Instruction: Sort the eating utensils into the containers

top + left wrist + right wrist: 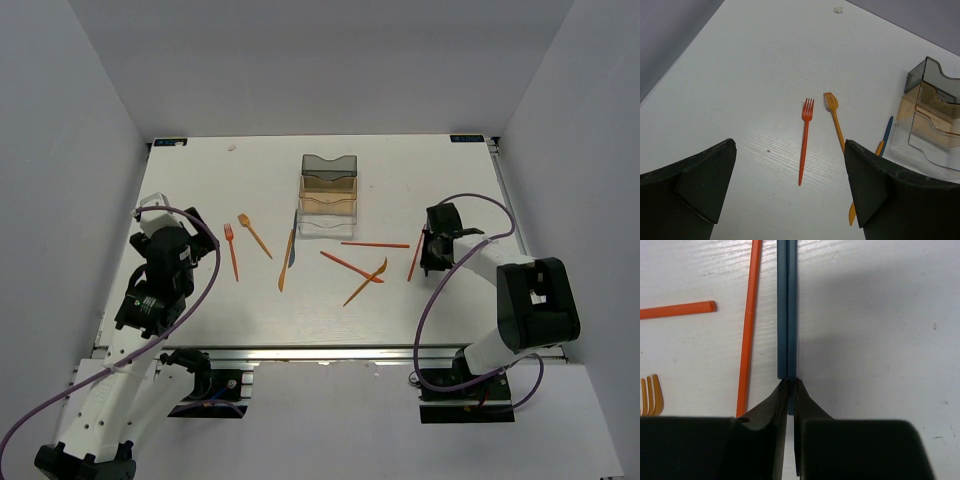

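Dark blue sticks [787,310], two thin strips lying side by side and touching, run straight ahead from the right gripper [789,385]. Its fingers [767,407] are drawn together on the sticks' near end, with a sliver of blue showing in the narrow slit between them. Just left of those fingers an orange stick [749,325] lies almost parallel to the blue pair, near but apart, its near end passing behind the left-hand finger. Further left a second orange stick [677,310] lies crosswise, its squared tip pointing toward the blue pair, and orange fork tines [651,395] show at the frame edge beside the finger body. All rest flat on the white table [200,300]. In the overhead view the containers [329,200] stand in a joined row well to the left of the right gripper. The left gripper [790,145] hovers above the table with its fingers [690,195] spread wide, gripping nothing. Ahead of the gap between them lies a red-orange fork [804,145], tines pointing away. Beside it a yellow-orange fork [836,122] slants toward the right-hand finger. Beyond that finger lie a dark blue utensil [887,132], the grey bin [920,75], the amber bin [912,105] and the clear bin [905,145], the clear one nearest the finger. An orange tip [852,215] shows at the finger's inner edge.
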`<state>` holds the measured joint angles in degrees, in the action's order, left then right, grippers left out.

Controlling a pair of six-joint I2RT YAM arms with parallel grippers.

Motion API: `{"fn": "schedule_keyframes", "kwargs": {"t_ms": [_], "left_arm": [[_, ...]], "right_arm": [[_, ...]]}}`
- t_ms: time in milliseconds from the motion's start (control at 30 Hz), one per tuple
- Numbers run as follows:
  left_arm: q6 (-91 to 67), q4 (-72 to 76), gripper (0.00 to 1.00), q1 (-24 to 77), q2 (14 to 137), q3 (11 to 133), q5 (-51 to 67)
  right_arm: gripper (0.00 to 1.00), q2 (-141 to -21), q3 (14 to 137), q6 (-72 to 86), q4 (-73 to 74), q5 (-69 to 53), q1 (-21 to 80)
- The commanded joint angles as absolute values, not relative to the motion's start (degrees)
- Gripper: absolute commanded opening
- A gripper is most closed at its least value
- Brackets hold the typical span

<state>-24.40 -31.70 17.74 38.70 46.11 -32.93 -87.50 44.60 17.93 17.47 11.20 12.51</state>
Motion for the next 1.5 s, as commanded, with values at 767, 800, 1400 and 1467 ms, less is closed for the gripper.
{"fn": "schedule_keyframes", "kwargs": {"t_ms": [767, 800, 1400, 1467], "left_arm": [[-46.2, 5.0, 0.98, 19.4, 48.7, 39.5, 21.1], [-48.8, 8.8, 0.98, 20.4, 50.7, 39.1, 22.6], [-48.2, 5.5, 0.85, 32.1, 59.9, 46.7, 12.2], [-47.7, 4.6, 0.76, 32.1, 60.4, 47.1, 11.3]], "right_arm": [[0.0, -69.0, 49.9, 23.6, 17.3, -9.5, 26.8], [0.0, -67.5, 49.7, 24.5, 14.7, -11.6, 28.5], [0.0, -70.1, 55.8, 36.3, -7.0, -15.0, 47.9], [0.0, -70.9, 56.2, 36.3, -6.9, -15.0, 48.8]]}}
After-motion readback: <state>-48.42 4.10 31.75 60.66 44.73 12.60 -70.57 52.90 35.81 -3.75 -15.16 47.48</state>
